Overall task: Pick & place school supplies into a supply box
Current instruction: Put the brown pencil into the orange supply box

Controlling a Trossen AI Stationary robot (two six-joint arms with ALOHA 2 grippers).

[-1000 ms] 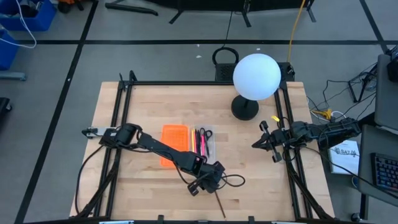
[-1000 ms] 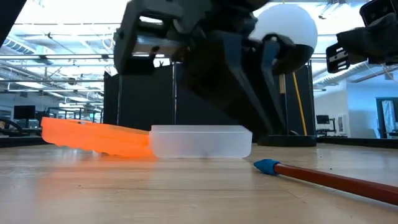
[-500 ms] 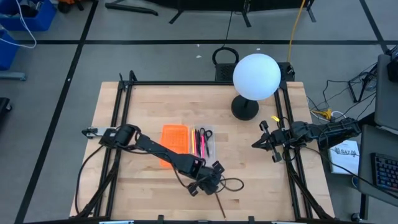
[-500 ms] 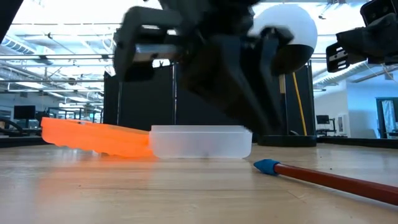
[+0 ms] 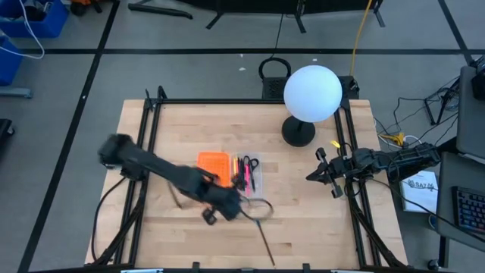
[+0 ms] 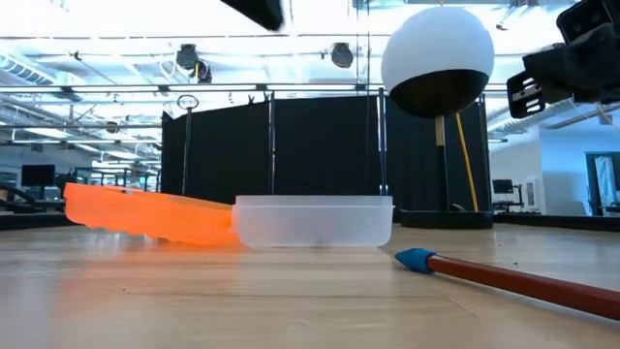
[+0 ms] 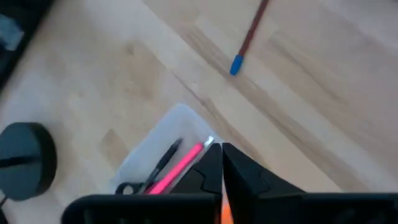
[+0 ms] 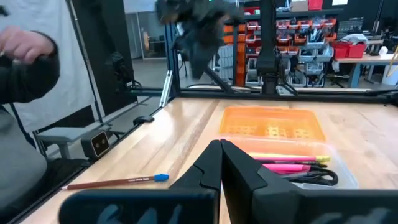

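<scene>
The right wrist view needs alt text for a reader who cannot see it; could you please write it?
The open supply box lies on a wooden table, its clear tray holding pink and yellow pens and black-handled scissors. A brown pencil with a blue end lies loose on the table. The shut right gripper fills the foreground; a person's sleeve shows beside the table.

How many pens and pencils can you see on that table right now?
4 that I can make out. A brown pencil with a blue tip lies loose on the table. Pink, yellow and black ones lie in the clear tray. Others may be hidden there.
</scene>
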